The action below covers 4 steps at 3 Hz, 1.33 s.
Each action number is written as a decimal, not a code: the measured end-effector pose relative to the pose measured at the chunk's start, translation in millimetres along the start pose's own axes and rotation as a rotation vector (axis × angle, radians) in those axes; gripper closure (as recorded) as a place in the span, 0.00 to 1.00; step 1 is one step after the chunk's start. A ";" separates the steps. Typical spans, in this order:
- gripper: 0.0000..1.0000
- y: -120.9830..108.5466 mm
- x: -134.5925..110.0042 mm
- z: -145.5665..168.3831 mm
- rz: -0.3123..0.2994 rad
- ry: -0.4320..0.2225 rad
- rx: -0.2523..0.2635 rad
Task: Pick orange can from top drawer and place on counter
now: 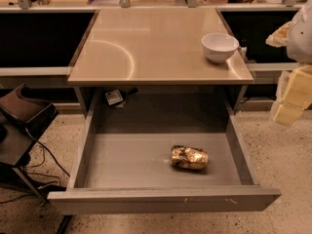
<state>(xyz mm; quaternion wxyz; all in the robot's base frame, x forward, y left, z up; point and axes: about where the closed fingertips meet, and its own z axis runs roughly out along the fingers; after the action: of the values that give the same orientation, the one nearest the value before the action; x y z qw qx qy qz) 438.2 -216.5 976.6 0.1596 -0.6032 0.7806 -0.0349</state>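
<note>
The pick is not yet begun. The can (189,157) lies on its side on the floor of the open drawer (126,162), right of middle and clear of the walls. The pincer (288,106) hangs at the right edge of view, beside the drawer and well apart from the can; it is open. Next, it likely must swing left over the drawer, drop to the can and grip across its body. The bench (146,48) has bare room left of the bowl (219,47).

White bowl (220,47), dark side shelves (44,38), black stand (24,112) at left, speckled floor (287,179)
</note>
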 end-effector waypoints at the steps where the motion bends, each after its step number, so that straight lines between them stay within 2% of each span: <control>1: 0.00 0.0 0.0 0.0 0.000 0.000 0.000; 2: 0.00 -1.4 -0.6 5.8 0.002 -0.007 -0.002; 3: 0.00 -0.9 -9.0 50.8 -0.009 -0.039 -0.032; 4: 0.00 5.2 -26.1 118.1 -0.050 -0.089 -0.094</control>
<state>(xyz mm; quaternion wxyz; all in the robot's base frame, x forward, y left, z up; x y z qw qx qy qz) 473.5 -173.9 868.8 0.1646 -0.6305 0.7582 0.0246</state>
